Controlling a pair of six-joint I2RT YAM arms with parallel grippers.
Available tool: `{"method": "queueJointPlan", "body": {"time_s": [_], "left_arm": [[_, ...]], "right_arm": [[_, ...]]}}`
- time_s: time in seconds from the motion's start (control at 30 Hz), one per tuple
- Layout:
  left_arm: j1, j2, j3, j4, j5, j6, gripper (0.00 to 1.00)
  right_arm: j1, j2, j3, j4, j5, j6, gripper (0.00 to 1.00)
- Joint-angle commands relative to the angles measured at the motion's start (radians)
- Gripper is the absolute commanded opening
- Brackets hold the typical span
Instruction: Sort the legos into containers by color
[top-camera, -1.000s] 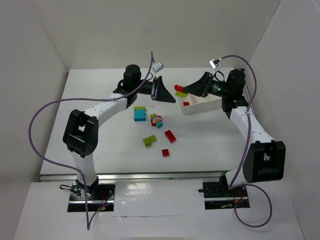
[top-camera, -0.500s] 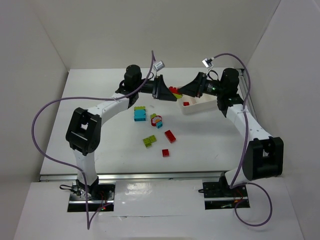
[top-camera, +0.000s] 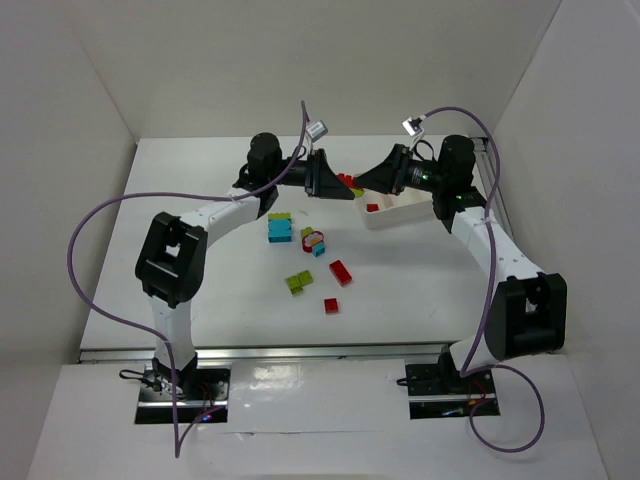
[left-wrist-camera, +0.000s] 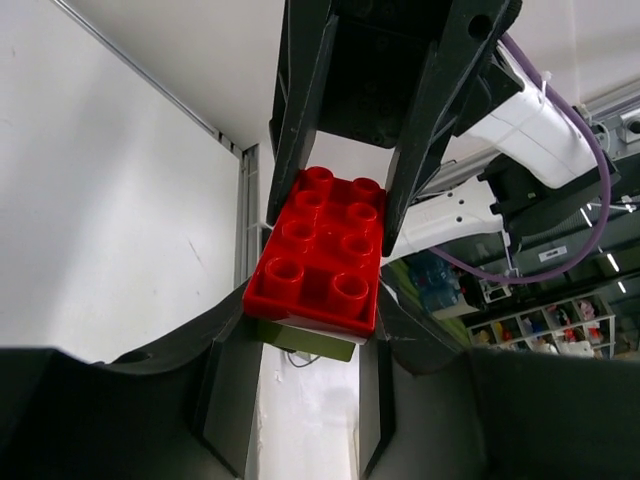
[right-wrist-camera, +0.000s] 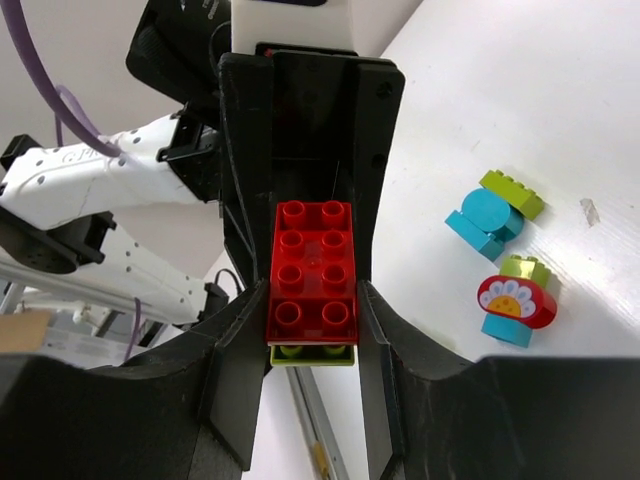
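Top external: tray holds 1 red lego.

Both jaws crowd beside the tray — table (near side) lies open.

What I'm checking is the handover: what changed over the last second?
The right gripper, shut on the red studded plastic brick stacked on a lime green brick, carried the stack leftward to the left gripper, which closed onto it. Both now grip it above the table. The loose bricks and the white plastic tray stayed put.
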Motion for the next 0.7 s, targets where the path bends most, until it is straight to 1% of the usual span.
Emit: {"method": "queueJointPlan", "body": {"time_s": [0.0,0.03,0.07,0.13,0.2,0.33,0.37,0.4,0.43,0.47,0.5,0.53,0.63,0.67], "left_arm": [[-0.001,-0.029,-0.036,-0.035,0.019,0.08,0.0],[-0.001,-0.029,-0.048,-0.089,0.019,0.1,0.0],[-0.001,-0.044,-0.059,-0.117,0.01,0.122,0.0],[0.01,-0.057,-0.09,-0.164,-0.001,0.174,0.0],[0.019,-0.081,-0.108,-0.227,-0.01,0.202,0.0],[0.039,-0.112,-0.146,-0.298,-0.033,0.26,0.0],[0.048,-0.126,-0.147,-0.316,-0.048,0.272,0.0],[0.048,-0.126,-0.147,-0.376,-0.057,0.289,0.0],[0.057,-0.14,-0.134,-0.41,-0.079,0.324,0.0],[0.068,-0.155,-0.124,-0.449,-0.096,0.344,0.0],[0.068,-0.155,-0.11,-0.497,-0.119,0.369,0.0],[0.079,-0.17,-0.073,-0.598,-0.172,0.421,0.0],[0.079,-0.19,-0.013,-0.742,-0.274,0.489,0.0],[0.079,-0.199,0.022,-0.813,-0.335,0.516,0.0]], "right_arm": [[-0.024,-0.034,0.039,-0.001,0.14,-0.024,0.19],[-0.024,-0.047,0.03,-0.001,0.172,-0.024,0.19],[-0.039,-0.061,0.03,0.024,0.223,-0.011,0.19],[-0.056,-0.073,0.007,0.045,0.266,0.008,0.19],[-0.07,-0.083,0.007,0.036,0.344,0.008,0.19],[-0.07,-0.071,0.043,-0.083,0.485,-0.062,0.19],[-0.07,-0.042,0.083,-0.181,0.516,-0.089,0.19],[-0.07,-0.021,0.108,-0.232,0.592,-0.112,0.2],[-0.056,0.014,0.147,-0.267,0.629,-0.157,0.2],[-0.047,0.035,0.17,-0.349,0.671,-0.178,0.2],[-0.024,0.055,0.19,-0.382,0.749,-0.194,0.2],[-0.015,0.075,0.206,-0.404,0.78,-0.222,0.2],[0.01,0.152,0.253,-0.47,0.855,-0.247,0.2],[0.025,0.185,0.264,-0.485,0.871,-0.262,0.2]]}}
